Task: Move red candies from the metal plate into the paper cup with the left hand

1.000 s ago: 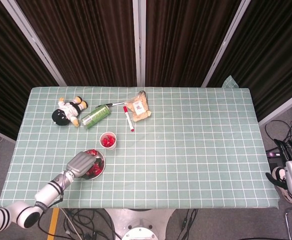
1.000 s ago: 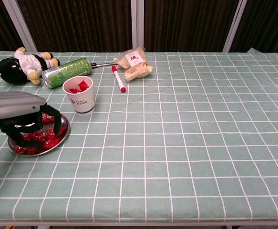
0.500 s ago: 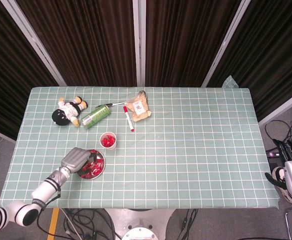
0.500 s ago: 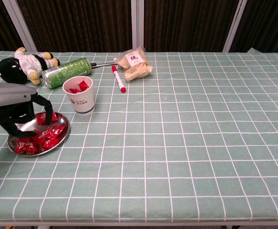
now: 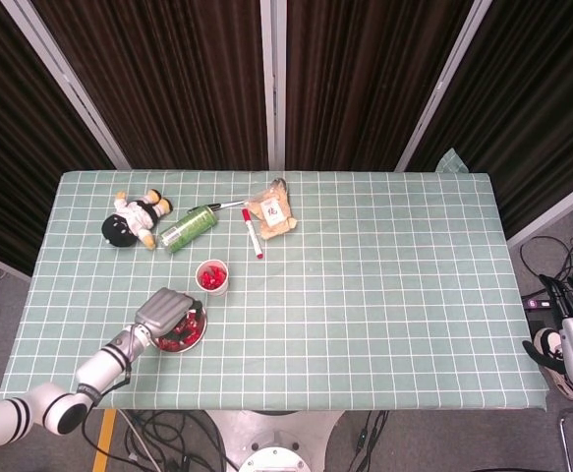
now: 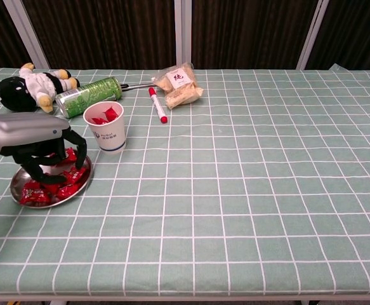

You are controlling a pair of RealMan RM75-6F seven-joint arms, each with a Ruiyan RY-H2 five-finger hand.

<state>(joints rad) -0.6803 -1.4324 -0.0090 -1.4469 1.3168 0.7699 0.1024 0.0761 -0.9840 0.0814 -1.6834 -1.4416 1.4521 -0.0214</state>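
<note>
Low at the near left of the table, the metal plate sits on the green checked tablecloth. Red candies lie in it, piled mostly along its near and right side; some bare metal shows at the left. Exact count not readable.

Left hand hangs directly over the plate, palm down, dark fingers curled downward among the candies. Fingertips reach in at the candy level. Whether they pinch a candy or only touch the pile, cannot tell: the fingers and the red wrappers overlap in both views. In the head view the same left hand covers only the far left part of the plate, red candies showing across its near and right parts.

Paper cup stands upright just beyond the plate, toward the far side, apart from it. Inside it: a few red candies, visible below the rim. From above, the paper cup shows red at its bottom too.

Farther back, left to right: plush doll lying on its side, green can also lying down, red marker, and a clear snack bag with pale contents.

Right hand is off the table at the far right edge of the head view, beside the cables. Its fingers cannot be made out there; open or closed unknown.
</note>
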